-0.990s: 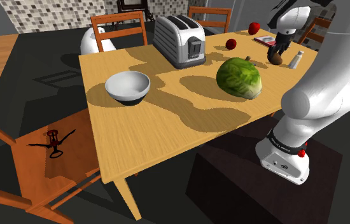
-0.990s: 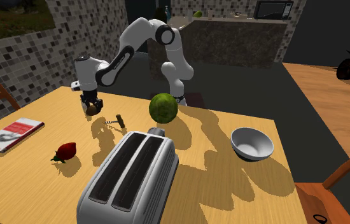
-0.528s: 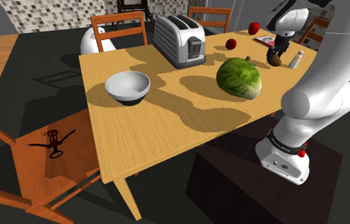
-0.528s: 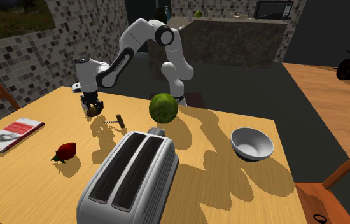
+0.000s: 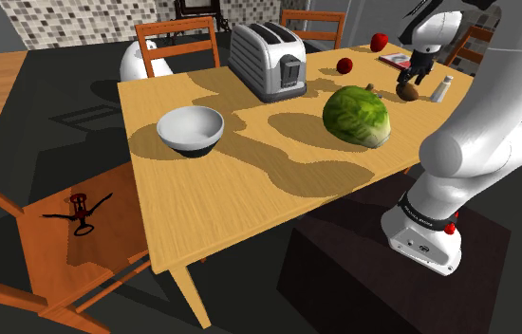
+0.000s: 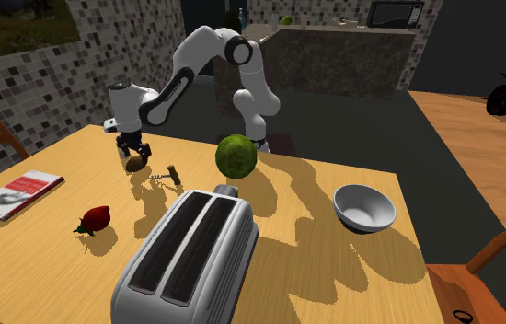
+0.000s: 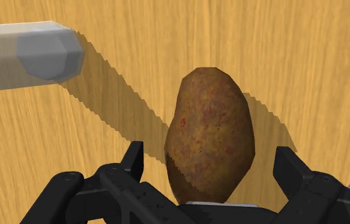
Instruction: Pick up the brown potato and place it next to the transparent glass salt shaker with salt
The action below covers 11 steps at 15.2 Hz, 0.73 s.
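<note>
A brown potato (image 7: 210, 140) lies on the wooden table (image 5: 250, 180), between the spread fingers of my black gripper (image 7: 210, 159), and neither finger touches it. The gripper is open. In the shoulder view the potato (image 5: 410, 91) sits at the table's far right, just below the gripper (image 5: 419, 76), with the white, grey-capped salt shaker (image 5: 440, 88) close beside it. The wrist view shows the shaker (image 7: 27, 56) a short way from the potato. In the second exterior view the gripper (image 6: 132, 150) hangs over the potato (image 6: 134, 164).
A large green round vegetable (image 5: 357, 116), a toaster (image 5: 269, 60) and a white bowl (image 5: 191, 130) stand on the table. Two red fruits (image 5: 344, 65) and a book (image 5: 397, 60) lie beyond the potato. A corkscrew (image 6: 168, 172) lies near it. Wooden chairs (image 5: 178, 43) surround the table.
The fingers were shut on the potato and have now sprung apart, letting it go onto the table beside the shaker. The arm has barely moved.
</note>
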Each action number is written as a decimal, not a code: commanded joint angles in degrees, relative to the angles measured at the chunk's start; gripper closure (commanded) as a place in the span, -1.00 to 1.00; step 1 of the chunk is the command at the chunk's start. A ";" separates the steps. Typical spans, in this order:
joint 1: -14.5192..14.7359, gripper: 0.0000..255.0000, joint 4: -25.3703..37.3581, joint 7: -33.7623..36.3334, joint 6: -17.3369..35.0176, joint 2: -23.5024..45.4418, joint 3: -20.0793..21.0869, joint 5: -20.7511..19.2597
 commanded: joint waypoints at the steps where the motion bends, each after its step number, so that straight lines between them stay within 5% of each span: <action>1: 0.71 -1.00 0.87 0.95 -2.53 -1.90 -0.47 -1.35; 11: 1.42 -1.00 1.80 2.01 -5.46 -4.20 -0.85 -2.92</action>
